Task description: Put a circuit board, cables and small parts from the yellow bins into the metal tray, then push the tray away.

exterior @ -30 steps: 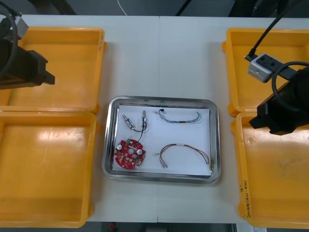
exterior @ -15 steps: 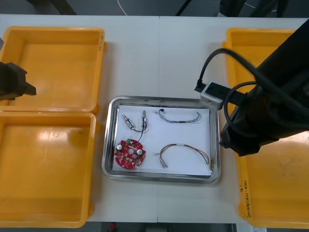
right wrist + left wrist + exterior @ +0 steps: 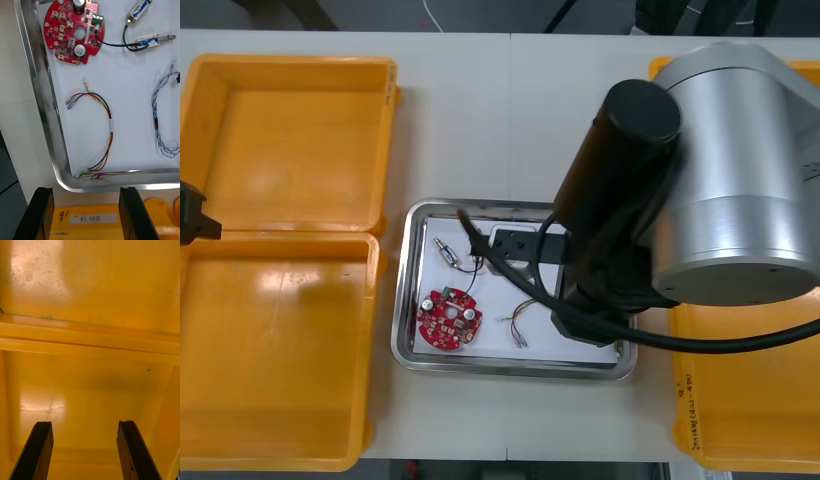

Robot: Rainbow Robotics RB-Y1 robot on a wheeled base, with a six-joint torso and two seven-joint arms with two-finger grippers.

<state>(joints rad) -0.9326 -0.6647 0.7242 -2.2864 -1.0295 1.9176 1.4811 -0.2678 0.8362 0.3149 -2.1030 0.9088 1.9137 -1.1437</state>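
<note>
Four yellow bins (image 3: 290,140), two at the left and two at the right, flanked the metal tray (image 3: 406,300) at the middle of the table (image 3: 510,120). On the tray's white floor we saw the round red circuit board (image 3: 447,320) at the near left corner and two small metal parts (image 3: 446,249) at the far left, with a black cable (image 3: 112,44) running from the board to one of them. The red and yellow cable (image 3: 103,123) lay at the near right, and the twisted blue and white cable (image 3: 157,112) lay just beside it on its far side. The right arm (image 3: 710,190) reached over the tray's right half. The right gripper (image 3: 86,189) hung above the tray's right half, near the red and yellow cable; we found its fingers wide apart with nothing between them. The left gripper (image 3: 85,423) hung above the left bins, near the walls where the two meet; its fingers likewise stood wide apart and gripped nothing.
</note>
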